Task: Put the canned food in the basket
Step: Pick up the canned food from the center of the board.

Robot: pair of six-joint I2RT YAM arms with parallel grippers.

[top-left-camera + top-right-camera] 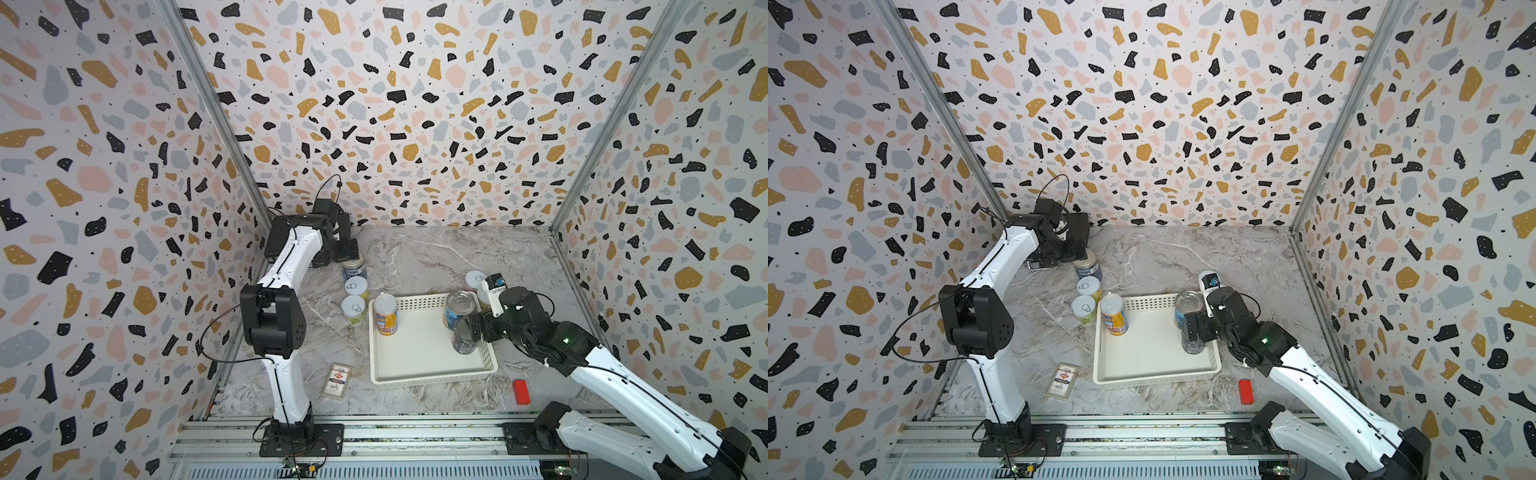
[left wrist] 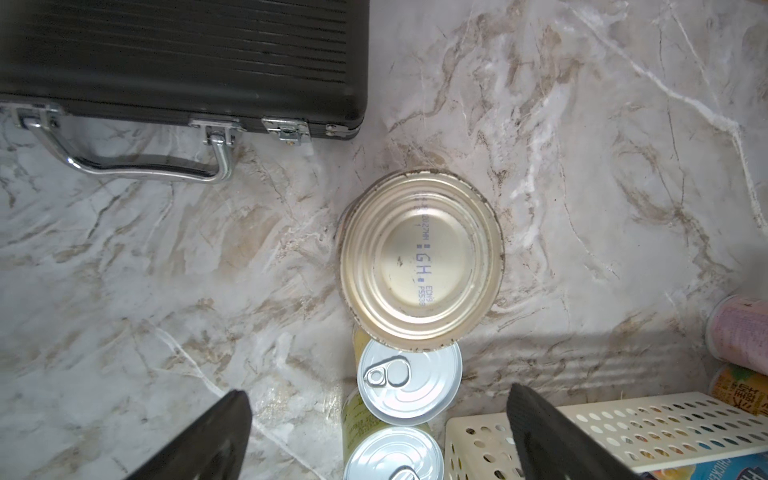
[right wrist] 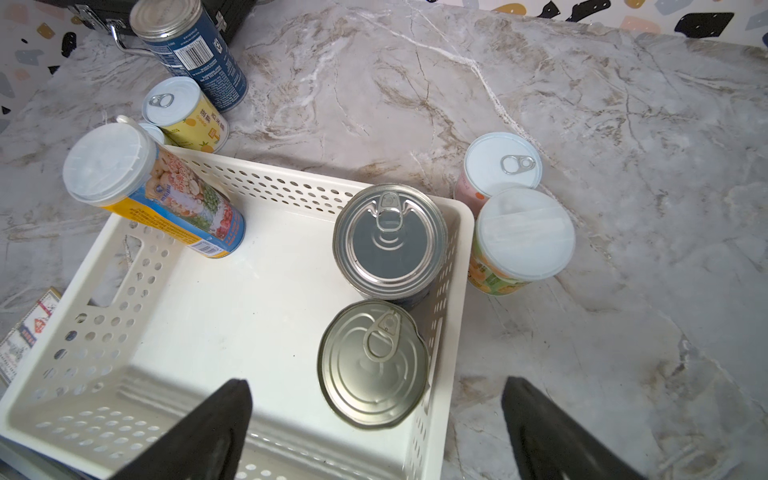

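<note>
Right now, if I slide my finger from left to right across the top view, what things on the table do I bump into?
Flat card box → tall yellow-labelled can → shiny-topped blue tin → red block.

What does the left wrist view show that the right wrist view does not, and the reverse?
Only the left wrist view: the code stamped on the blue tin, the black briefcase's ribbed lid, and the left fingers, open. Only the right wrist view: the lids of a ring-pull tin and a second tin standing inside the basket, the card box, and the right fingers, open. Both: the blue tin, the yellow can beside it, part of the briefcase, the basket's perforated wall.
</note>
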